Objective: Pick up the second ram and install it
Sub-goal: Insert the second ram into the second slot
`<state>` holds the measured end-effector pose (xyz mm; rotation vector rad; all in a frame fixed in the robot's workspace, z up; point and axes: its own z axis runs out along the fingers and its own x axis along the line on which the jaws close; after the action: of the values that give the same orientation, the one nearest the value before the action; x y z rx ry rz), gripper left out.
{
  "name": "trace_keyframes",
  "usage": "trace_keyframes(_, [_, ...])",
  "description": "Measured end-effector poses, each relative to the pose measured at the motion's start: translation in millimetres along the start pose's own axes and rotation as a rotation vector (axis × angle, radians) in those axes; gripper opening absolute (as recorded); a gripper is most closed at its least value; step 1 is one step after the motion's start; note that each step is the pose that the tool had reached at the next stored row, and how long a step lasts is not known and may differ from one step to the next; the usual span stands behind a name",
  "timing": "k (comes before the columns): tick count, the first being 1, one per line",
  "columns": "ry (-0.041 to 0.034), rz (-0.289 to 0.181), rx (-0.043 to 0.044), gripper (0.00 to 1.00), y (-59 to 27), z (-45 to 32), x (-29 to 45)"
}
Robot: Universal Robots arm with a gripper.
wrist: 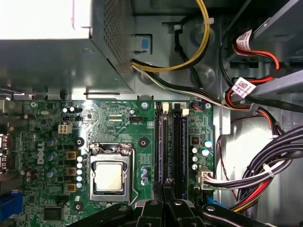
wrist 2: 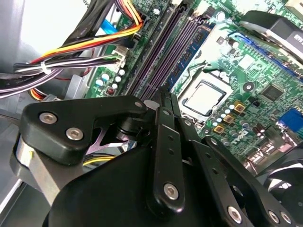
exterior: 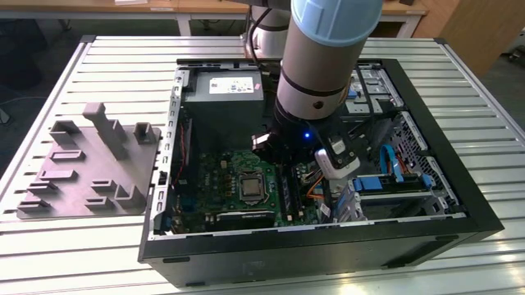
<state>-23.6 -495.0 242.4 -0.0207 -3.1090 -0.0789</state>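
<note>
In the exterior view my arm [exterior: 316, 80] reaches down into the open computer case [exterior: 328, 246], over the motherboard [exterior: 217, 178]. My gripper [wrist 2: 163, 94] is shut, with its fingertips meeting right above the dark ram slots [wrist: 177, 142] beside the processor socket [wrist: 110, 176]. A ram stick with a blue label [wrist 2: 189, 52] stands edge-on along the slot nearest the socket. It runs straight in between the fingertips. In the first wrist view the gripper [wrist: 166, 185] sits over the slots' near end.
A grey parts holder [exterior: 90, 166] with upright pegs and pockets lies on the slatted table at the exterior view's left. The power supply [exterior: 225, 92] sits at the case's far end. Bundled cables [wrist: 255, 179] run close beside the slots. A drive cage [exterior: 394, 184] is at the exterior view's right.
</note>
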Motion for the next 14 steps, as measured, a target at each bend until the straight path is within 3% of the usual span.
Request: trace_keyframes(14, [0.0002, 0.007, -0.0003, 0.11, -0.4, 3.3, -3.1])
